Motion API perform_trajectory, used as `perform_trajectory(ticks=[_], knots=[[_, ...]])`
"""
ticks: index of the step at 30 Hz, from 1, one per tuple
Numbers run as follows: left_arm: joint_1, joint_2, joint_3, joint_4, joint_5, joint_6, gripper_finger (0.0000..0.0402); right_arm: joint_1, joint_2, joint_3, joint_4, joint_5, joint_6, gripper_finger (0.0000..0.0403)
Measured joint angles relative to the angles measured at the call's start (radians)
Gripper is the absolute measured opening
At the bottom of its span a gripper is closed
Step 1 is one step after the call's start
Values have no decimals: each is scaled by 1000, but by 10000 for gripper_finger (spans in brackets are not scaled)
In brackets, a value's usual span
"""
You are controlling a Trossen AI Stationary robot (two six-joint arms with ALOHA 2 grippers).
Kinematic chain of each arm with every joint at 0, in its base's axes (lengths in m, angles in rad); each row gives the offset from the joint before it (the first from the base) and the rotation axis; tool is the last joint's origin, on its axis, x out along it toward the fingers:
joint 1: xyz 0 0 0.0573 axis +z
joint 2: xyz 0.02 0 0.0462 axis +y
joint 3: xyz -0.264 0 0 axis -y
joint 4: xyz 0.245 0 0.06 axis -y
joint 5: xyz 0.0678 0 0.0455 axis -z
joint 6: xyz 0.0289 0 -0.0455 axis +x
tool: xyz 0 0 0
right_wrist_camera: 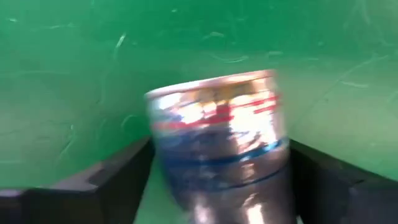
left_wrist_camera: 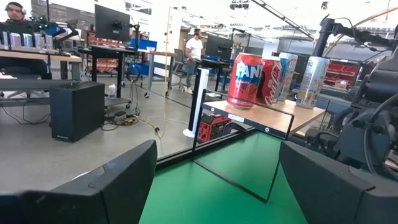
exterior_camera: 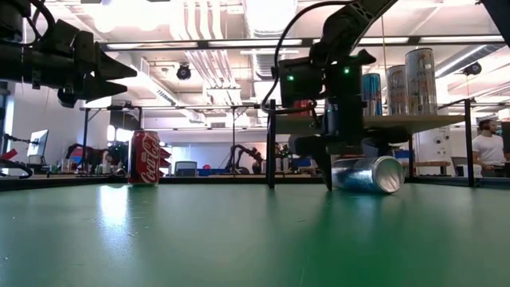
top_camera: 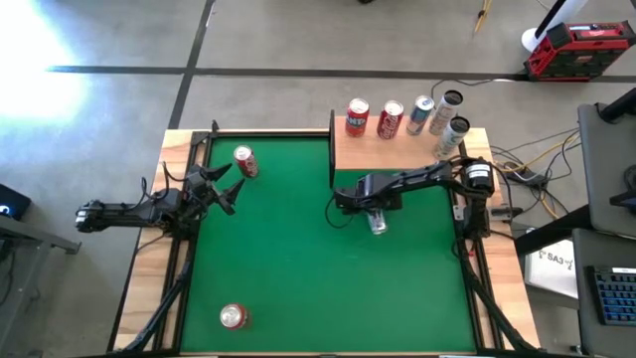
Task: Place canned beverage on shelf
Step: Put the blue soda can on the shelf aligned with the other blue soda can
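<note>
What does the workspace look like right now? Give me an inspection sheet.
Surface: green felt, wood border.
Job's things: silver can lying on its side on the felt; shelf carries five upright cans.
Clutter: red can upright by the left arm; another red can near the front edge.
Grippers: right gripper astride the silver can, closing; left gripper open, empty.
Cables: bundle right of the table.
Surroundings: red toolbox; people in the room behind.

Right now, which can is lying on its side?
The silver can on the green felt between the right gripper's fingers, just in front of the shelf. Every other can stands upright.
</note>
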Motion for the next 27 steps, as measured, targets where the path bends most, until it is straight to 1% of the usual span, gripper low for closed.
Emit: perform_trajectory(ticks=[3, 4, 8, 12, 15, 21, 25, 27], knots=[[0, 0, 0, 0, 0, 0, 324, 2, 0, 0, 13, -2, -8, 231], [0, 0, 0, 0, 0, 0, 324, 4, 0, 0, 17, -2, -12, 218], [0, 0, 0, 0, 0, 0, 324, 30, -1, 0, 28, 24, -6, 218], [0, 0, 0, 0, 0, 0, 324, 91, -15, 10, 24, 123, 55, 218], [0, 0, 0, 0, 0, 0, 324, 155, -46, 21, 20, 260, 149, 218], [0, 0, 0, 0, 0, 0, 324, 311, -69, 15, 0, 615, 287, 218], [0, 0, 0, 0, 0, 0, 324, 385, -39, 10, -5, 825, 324, 218], [0, 0, 0, 0, 0, 0, 324, 412, -13, 10, -7, 912, 324, 218]])
